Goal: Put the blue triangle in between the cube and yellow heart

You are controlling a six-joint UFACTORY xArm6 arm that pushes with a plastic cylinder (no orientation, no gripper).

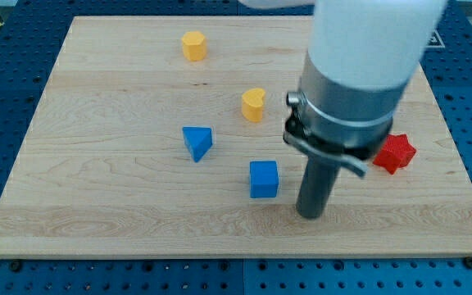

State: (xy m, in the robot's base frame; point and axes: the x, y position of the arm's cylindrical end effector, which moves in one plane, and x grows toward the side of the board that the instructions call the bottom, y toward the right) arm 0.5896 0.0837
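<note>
My tip (310,215) rests on the wooden table (97,205) nearest the view's bottom, just to the view's right of the blue cube (264,179) and apart from it. The arm ends in a plain rod with no claw, so it has hold of nothing. The blue triangle (197,142) lies to the view's left, apart from both the cube and the yellow heart (253,104). A 2nd yellow block (193,45) sits near the top; a red star-like block (394,153) lies at the right.
</note>
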